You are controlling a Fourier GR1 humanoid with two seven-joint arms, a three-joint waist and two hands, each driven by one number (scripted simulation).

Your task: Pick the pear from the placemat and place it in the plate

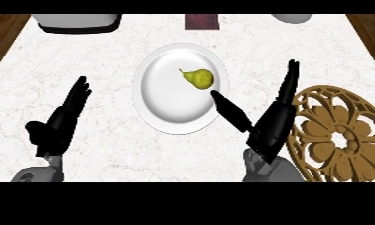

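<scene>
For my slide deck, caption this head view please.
Pear lies on the white plate; open right hand beside it.

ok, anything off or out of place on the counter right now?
Nothing stands out. The pear lies on its side in the plate, intact. The placemat lies flat. The right hand and left hand are open.
</scene>
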